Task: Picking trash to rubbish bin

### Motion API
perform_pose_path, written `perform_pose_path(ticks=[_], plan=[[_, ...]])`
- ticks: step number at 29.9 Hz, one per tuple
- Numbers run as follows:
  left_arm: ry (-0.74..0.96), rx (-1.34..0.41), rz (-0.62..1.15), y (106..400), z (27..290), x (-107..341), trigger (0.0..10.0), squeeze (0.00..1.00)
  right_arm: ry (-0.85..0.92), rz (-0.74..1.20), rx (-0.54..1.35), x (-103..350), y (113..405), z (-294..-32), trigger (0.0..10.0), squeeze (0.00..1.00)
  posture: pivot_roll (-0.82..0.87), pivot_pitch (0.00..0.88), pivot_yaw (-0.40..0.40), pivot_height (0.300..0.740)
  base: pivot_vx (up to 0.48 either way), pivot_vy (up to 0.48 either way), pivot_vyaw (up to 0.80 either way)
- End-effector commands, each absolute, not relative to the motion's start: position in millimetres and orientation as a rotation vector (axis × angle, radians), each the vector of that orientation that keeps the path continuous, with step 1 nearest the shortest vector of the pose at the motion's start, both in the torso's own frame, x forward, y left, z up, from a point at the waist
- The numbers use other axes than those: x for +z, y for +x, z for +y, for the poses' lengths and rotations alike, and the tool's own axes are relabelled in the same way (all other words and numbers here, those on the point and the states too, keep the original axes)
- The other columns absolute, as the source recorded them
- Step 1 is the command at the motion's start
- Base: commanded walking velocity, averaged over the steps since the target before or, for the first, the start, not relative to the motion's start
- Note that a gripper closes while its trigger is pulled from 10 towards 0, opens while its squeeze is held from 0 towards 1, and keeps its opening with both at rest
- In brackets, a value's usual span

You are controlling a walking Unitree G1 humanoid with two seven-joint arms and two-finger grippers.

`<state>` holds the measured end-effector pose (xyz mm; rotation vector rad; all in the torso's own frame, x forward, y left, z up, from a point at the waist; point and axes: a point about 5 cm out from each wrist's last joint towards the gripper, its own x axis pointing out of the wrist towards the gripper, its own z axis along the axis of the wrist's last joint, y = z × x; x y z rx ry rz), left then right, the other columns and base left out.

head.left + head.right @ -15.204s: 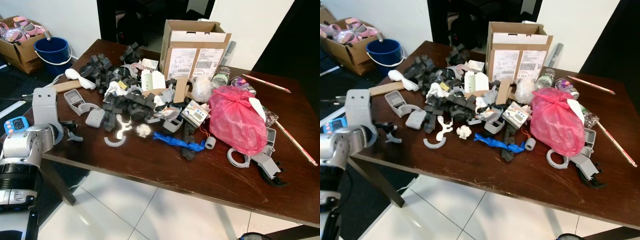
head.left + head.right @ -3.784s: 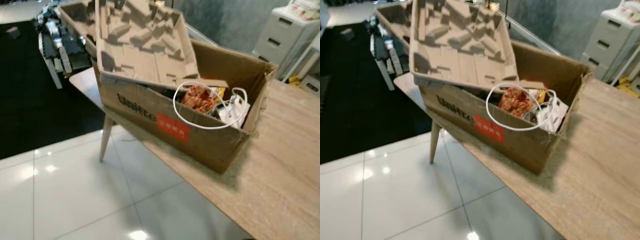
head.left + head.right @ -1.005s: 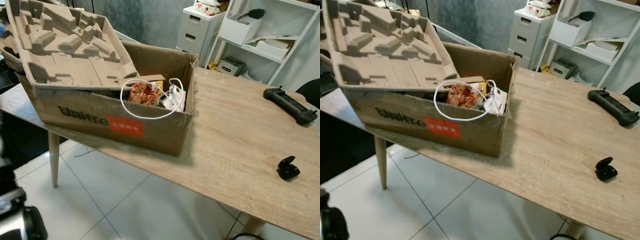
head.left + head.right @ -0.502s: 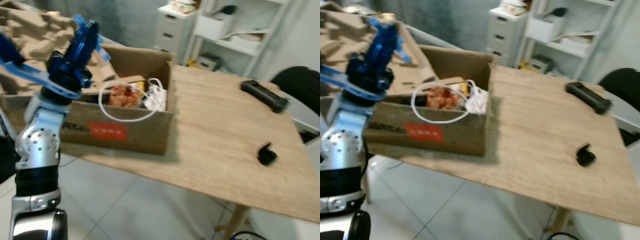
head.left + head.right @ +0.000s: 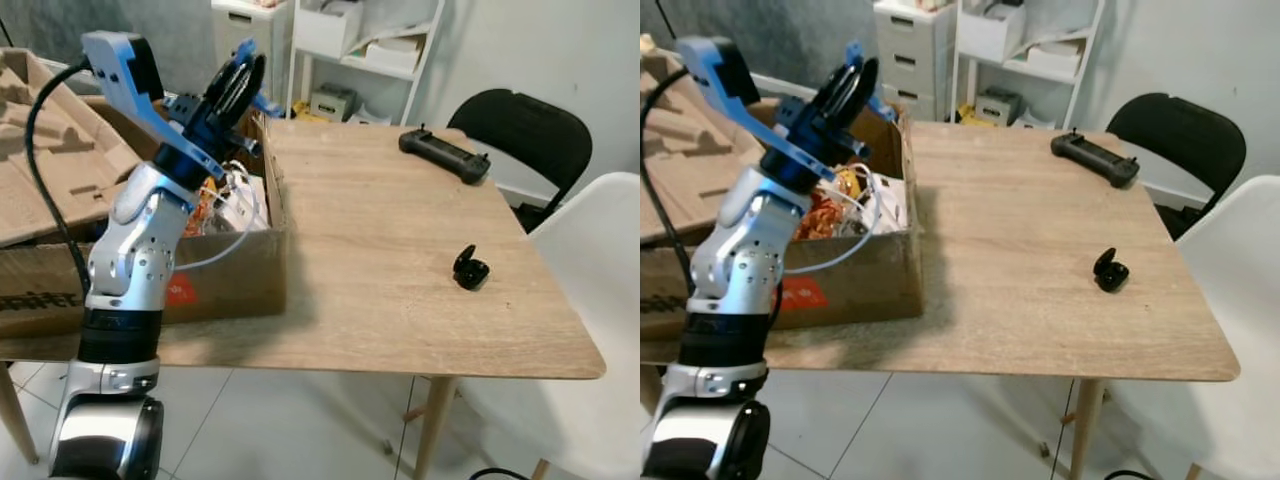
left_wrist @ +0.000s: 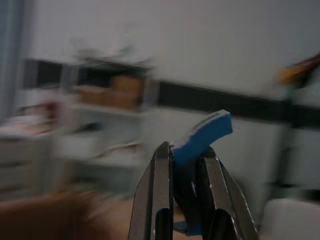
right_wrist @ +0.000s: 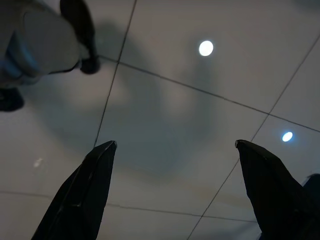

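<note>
L tool [image 5: 243, 78] raised over the cardboard box [image 5: 262, 262] at the bench's [image 5: 400, 260] left edge, fingers clamped tight on a blue scrap [image 6: 202, 136]. R tool [image 7: 175, 190] hangs w/ fingers spread wide, empty, over floor tiles. Box already holds a white cable [image 5: 228, 245] & wrappers. Judgement: bring scrap lower, inside box walls, before release; watch the cable loop for snagging.

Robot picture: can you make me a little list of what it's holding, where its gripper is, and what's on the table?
holding: blue scrap, pinched in the left gripper
left gripper place: raised above the cardboard box
in the box: white cable, orange wrapper
on the wooden table: black controller, small black case
right gripper: open, pointing at the tiled floor
</note>
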<state>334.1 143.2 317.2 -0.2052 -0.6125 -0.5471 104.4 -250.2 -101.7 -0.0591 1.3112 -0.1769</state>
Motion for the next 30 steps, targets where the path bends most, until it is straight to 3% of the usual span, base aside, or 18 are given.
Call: perform_pose_path(ticks=[1,7,9,10,18,19,20,24,25,26,27,30], plan=[[-0.106,-0.474,-0.581,338.5,143.6,312.8,10.0,0.00,-0.063,1.317,-0.175,-102.1,102.0,-251.1,10.0,0.00,0.02,0.094,-0.027,0.740,0.000,0.000,0.00],[0.141,-0.234,-0.514,348.1,150.0,308.6,10.0,0.00,-0.069,1.322,-0.169,-102.5,100.7,-250.7,10.0,0.00,0.03,0.098,-0.030,0.740,0.000,0.000,0.00],[0.192,-0.182,-0.492,350.4,151.0,306.9,10.0,0.06,-0.071,1.323,-0.167,-102.7,100.7,-250.4,10.0,0.00,0.03,0.099,-0.031,0.740,0.000,0.000,0.00],[0.229,-0.177,-0.494,350.4,149.4,306.2,10.0,1.00,-0.072,1.323,-0.165,-102.8,100.9,-249.7,10.0,0.00,0.03,0.100,-0.029,0.740,0.000,0.000,0.00],[0.563,-0.062,-0.533,349.3,150.1,310.5,10.0,1.00,-0.070,1.323,-0.159,-103.6,101.9,-246.0,10.0,0.00,0.02,0.101,-0.027,0.740,0.000,0.000,0.00],[0.561,-0.035,-0.560,348.2,155.0,315.6,10.0,0.00,-0.070,1.324,-0.158,-103.8,102.2,-245.0,10.0,0.00,0.02,0.101,-0.027,0.740,0.000,0.000,0.00],[0.549,-0.020,-0.579,347.2,158.3,319.1,10.0,0.00,-0.070,1.324,-0.157,-103.9,102.4,-244.4,10.0,0.00,0.02,0.101,-0.027,0.740,0.000,0.000,0.00],[0.034,-0.167,-0.625,341.2,168.5,332.3,10.0,0.00,-0.070,1.324,-0.148,-104.8,104.0,-239.4,10.0,0.00,0.03,0.102,-0.029,0.740,0.000,0.000,0.00],[0.034,-0.167,-0.625,341.2,168.5,332.3,10.0,0.00,-0.070,1.324,-0.148,-104.8,104.0,-239.4,10.0,0.00,0.03,0.102,-0.029,0.740,0.000,0.000,0.00],[-0.226,-0.330,-0.650,334.2,169.2,337.0,10.0,0.00,-0.070,1.323,-0.142,-105.2,105.0,-236.6,10.0,0.00,0.03,0.101,-0.030,0.740,0.000,0.000,0.00],[-0.226,-0.330,-0.650,334.2,169.2,337.0,10.0,0.00,-0.070,1.323,-0.142,-105.2,105.0,-236.6,10.0,0.00,0.03,0.101,-0.030,0.740,0.000,0.000,0.00],[-0.384,-0.620,-0.715,312.8,164.4,341.4,10.0,0.00,-0.072,1.322,-0.134,-105.9,105.9,-232.9,10.0,0.00,0.04,0.099,-0.034,0.740,0.000,0.000,0.00]])
